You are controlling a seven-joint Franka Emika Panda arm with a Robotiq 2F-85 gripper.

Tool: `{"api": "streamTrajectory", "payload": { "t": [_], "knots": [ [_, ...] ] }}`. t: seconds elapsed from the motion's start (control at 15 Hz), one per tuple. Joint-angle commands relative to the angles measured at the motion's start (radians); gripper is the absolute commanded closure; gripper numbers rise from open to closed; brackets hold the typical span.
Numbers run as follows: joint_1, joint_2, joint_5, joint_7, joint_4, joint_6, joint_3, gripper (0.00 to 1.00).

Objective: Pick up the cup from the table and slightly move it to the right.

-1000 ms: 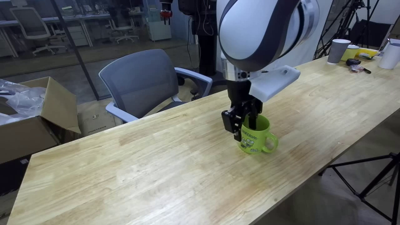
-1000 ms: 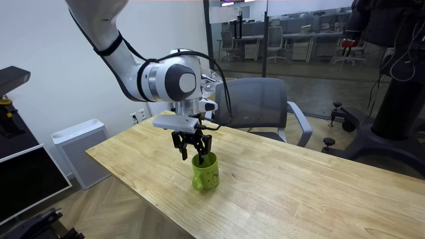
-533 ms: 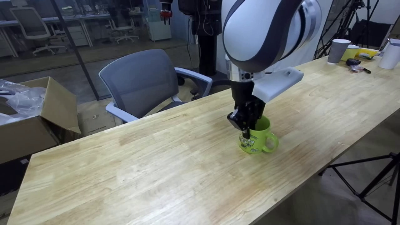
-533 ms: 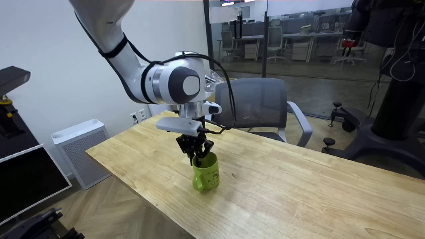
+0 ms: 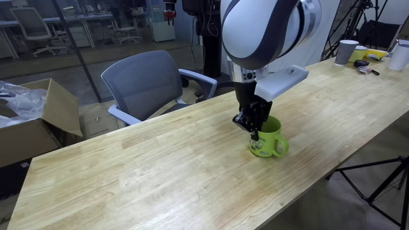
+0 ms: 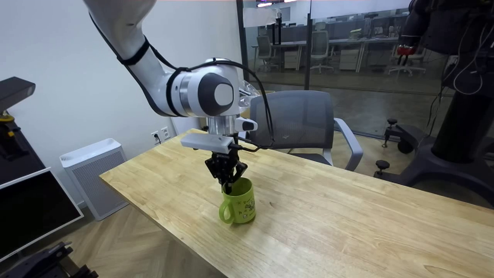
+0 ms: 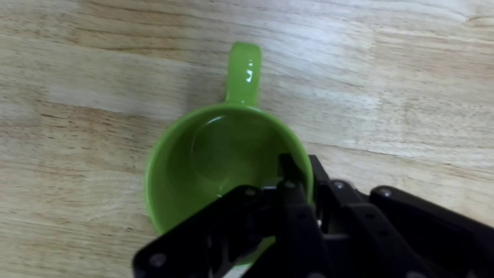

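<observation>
The cup is a lime-green mug with a printed side, upright or nearly so in both exterior views (image 5: 269, 146) (image 6: 242, 206). Its handle points away from the gripper in the wrist view (image 7: 244, 73). My gripper (image 7: 302, 165) is shut on its rim, one finger inside the wall and one outside. In an exterior view the gripper (image 5: 257, 132) comes down from above at the mug's near-left rim; the inner fingertip is hidden by the wall. The gripper (image 6: 226, 188) also shows at the rim from elsewhere. The mug's base rests on the wooden table (image 5: 153, 179).
At the table's far right end stand a grey paper cup (image 5: 346, 52), a yellow-green cup (image 5: 358, 53), a white container (image 5: 399, 57) and a small black item (image 5: 361, 63). A grey office chair (image 5: 143, 86) stands by the long edge, with a cardboard box (image 5: 62, 107) beyond the table's left end.
The jaws have closed from wide open onto the mug's rim. In the last half second the arm has moved slightly, and the mug has shifted and turned a little, its handle swinging round.
</observation>
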Motion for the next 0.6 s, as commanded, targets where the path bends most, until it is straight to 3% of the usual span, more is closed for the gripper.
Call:
{"api": "streamTrajectory", "payload": {
  "t": [0.0, 0.53],
  "knots": [
    [0.028, -0.019, -0.024, 0.054, 0.052, -0.081, -0.011, 0.97],
    [0.033, -0.028, -0.042, 0.038, 0.096, -0.14, -0.006, 0.97]
  ]
}}
